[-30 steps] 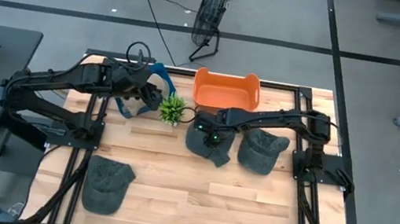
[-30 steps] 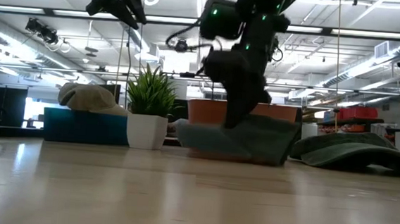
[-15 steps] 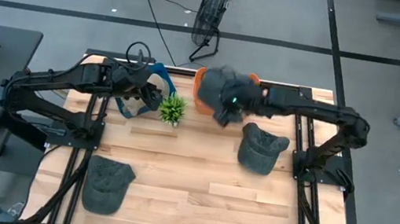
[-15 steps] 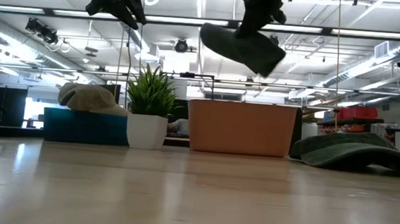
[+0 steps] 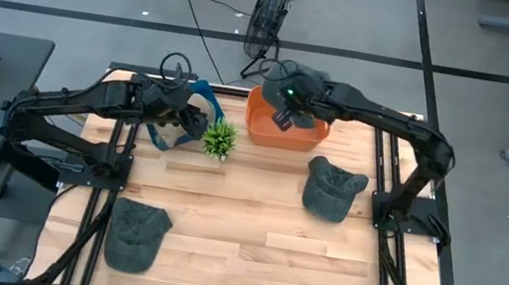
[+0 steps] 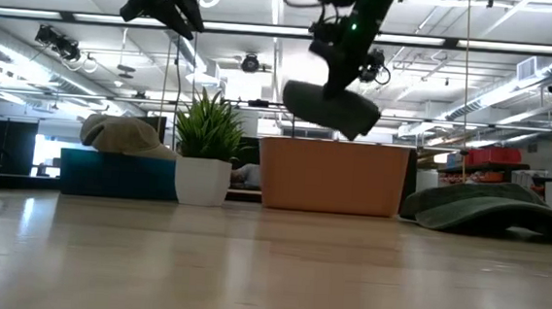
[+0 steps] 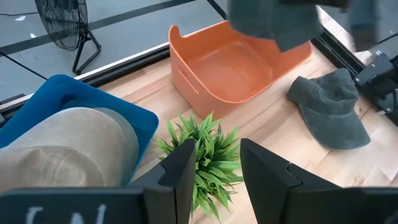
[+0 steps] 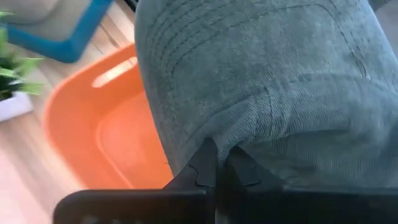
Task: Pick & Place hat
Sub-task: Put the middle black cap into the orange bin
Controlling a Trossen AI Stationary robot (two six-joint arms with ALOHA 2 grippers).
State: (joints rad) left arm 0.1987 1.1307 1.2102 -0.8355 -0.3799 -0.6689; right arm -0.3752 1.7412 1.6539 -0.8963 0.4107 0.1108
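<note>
we've got the right gripper (image 5: 287, 110) pinched tight on a fold of the grey hat (image 6: 330, 108), fingers closed w/ only cloth between them. the hat hangs under the tool, clear of the table, and directly beneath it sits the orange bin (image 5: 287, 127); in the low view the hat's lowest edge is just above the bin's rim, not yet inside.

to do this step well, we'd say lower the tool so most of the cloth sits below the rim before letting go, and centre it over the bin's floor rather than a wall, since the hat droops to one side of the fingers and could drape over the edge. open wide enough that the fold slips free and doesn't ride up w/ the fingers.

left gripper (image 7: 214, 171) waits off to the side, above the small plant (image 7: 202, 155), fingers apart and empty. two more grey hats lie on the table (image 5: 251, 233), well apart from the tool.
</note>
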